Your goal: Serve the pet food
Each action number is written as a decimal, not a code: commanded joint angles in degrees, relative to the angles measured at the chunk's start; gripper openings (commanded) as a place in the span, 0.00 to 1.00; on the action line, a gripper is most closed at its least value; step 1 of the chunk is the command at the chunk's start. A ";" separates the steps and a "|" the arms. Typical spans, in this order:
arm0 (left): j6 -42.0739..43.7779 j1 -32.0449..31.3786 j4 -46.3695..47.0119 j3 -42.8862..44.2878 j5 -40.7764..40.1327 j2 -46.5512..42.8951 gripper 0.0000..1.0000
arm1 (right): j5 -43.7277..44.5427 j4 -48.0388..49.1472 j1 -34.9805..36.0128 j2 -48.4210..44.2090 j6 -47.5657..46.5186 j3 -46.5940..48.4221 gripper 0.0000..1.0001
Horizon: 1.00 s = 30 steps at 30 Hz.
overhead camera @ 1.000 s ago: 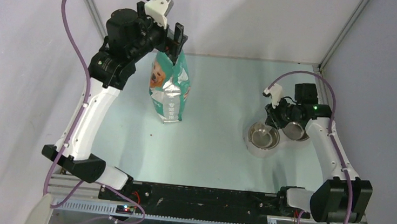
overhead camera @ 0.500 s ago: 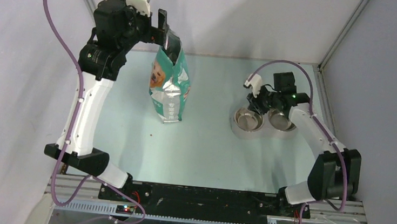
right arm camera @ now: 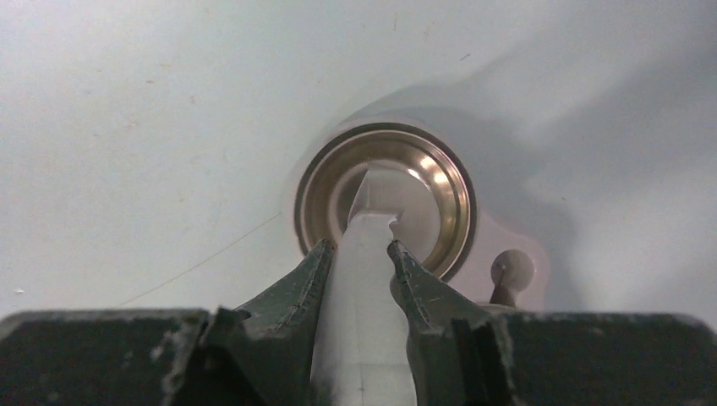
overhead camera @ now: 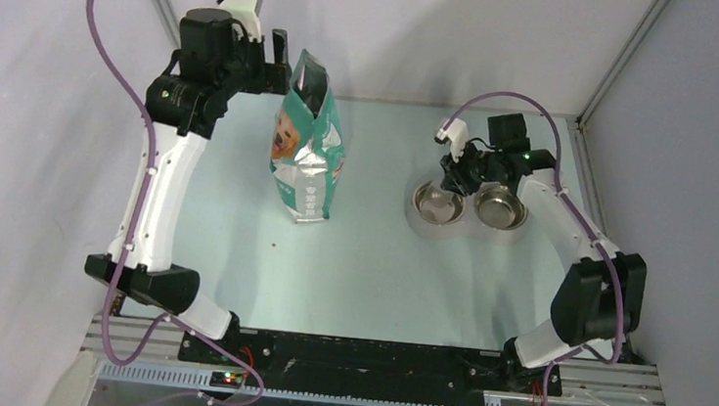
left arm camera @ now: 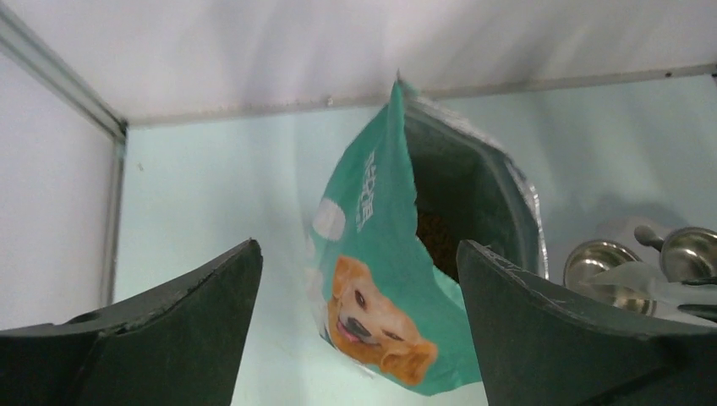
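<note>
Pet food (left arm camera: 435, 235) lies inside the open bag (overhead camera: 308, 149) at ten o'clock; left gripper (left arm camera: 357, 247) spread wide at its mouth. Right gripper (right arm camera: 359, 249) pinches a white plastic piece (right arm camera: 363, 288) over empty steel bowls (overhead camera: 437, 203) at two o'clock

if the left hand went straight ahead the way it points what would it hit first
Probably the teal bag, at its open top, centred ahead of the open left hand; distance is unclear.
</note>
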 commanded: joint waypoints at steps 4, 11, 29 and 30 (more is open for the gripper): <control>-8.84 0.94 -3.52 1.37 6.23 5.72 0.87 | 0.23 -4.97 1.84 -10.77 9.26 7.11 0.00; -10.51 0.92 -4.04 7.60 4.66 11.74 0.76 | 6.02 -1.08 3.65 -13.14 17.52 9.95 0.00; -4.17 -4.67 -0.46 9.61 12.19 11.79 0.00 | 6.89 13.79 13.41 10.52 40.91 55.69 0.00; -3.88 -5.63 0.03 9.28 12.25 11.52 0.00 | 6.28 14.05 14.13 11.05 41.17 56.15 0.00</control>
